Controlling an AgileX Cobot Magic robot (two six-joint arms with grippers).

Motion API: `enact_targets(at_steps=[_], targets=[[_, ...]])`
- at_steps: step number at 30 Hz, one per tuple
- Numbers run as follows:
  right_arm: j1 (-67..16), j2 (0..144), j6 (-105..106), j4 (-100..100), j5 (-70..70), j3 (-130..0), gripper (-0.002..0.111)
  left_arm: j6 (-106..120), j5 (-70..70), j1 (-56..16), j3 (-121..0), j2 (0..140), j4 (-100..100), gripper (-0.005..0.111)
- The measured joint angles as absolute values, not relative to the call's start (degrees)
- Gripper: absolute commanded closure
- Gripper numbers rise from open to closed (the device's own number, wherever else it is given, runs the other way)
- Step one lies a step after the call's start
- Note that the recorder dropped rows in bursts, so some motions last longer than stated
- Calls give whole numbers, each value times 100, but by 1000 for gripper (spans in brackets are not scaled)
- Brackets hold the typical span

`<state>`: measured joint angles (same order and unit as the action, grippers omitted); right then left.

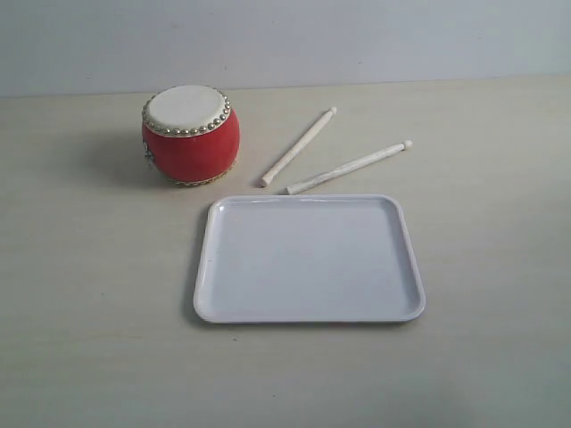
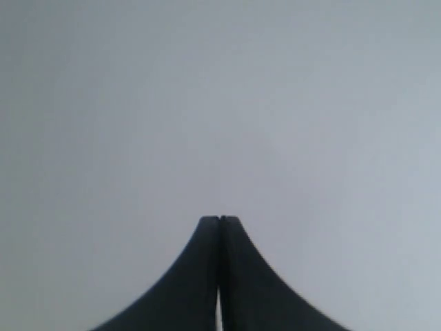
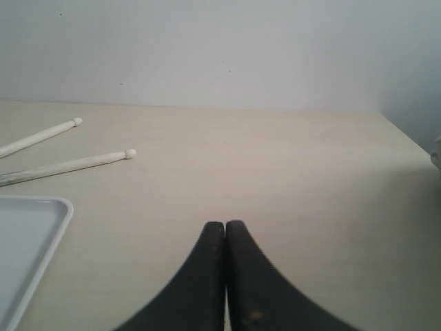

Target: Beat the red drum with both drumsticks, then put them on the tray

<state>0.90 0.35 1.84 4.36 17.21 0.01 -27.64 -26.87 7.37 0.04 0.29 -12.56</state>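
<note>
Evidently unstarted — the drumsticks lie on the worktop, and left claw and right claw, both closed empty, must open to grasp.

The red drum, cream skin up, stands at eleven o'clock from the white tray. Both pale drumsticks lie at its twelve, tips toward two.

Right wrist camera: I get only one corner of the tray, and both drumsticks run out of frame, their butt ends cut off. A pale object at the frame's edge is too clipped for me to identify.
</note>
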Motion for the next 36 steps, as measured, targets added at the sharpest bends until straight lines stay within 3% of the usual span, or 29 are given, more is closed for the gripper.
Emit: enact_targets(at_steps=[9,17,24,29,36], targets=[[90,35,184,436,1721,1,108,-2843,-3204,737,-982,210,-715,107],[90,35,184,436,1721,1,108,-2891,-2881,737,-2771,2299,436,107],[90,35,184,436,1721,1,108,-3577,-64,562,-4966,5290,2002,107],[90,35,184,436,1721,1,108,-2882,2805,-180,-6300,7280,2011,107],[90,35,184,436,1721,1,108,-602,4407,-1319,-7684,8935,631,107]])
